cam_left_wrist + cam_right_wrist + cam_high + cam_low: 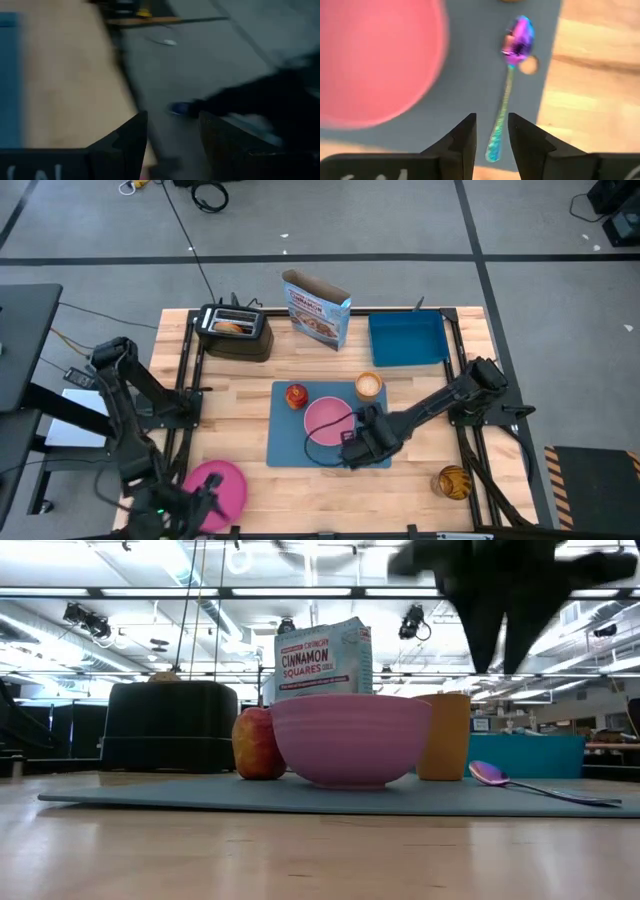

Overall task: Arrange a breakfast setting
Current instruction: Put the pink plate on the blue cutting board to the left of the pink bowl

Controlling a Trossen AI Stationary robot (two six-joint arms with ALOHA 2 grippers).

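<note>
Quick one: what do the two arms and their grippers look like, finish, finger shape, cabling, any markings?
Both arms are matte black and jointed. The right arm has a black cable looping beside its wrist. The right gripper has two dark, wedge-shaped fingers tapering to blunt tips, with faint pale lettering on the body below. The left gripper has the same dark wedge fingers and similar pale lettering. The left arm looks identical.

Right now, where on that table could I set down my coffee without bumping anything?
Bare wood lies along the front edge between the flat pink plate and the blue rectangular placemat, and left of the placemat below the black toaster. The placemat is crowded: pink bowl, apple, cup, spoon.
</note>
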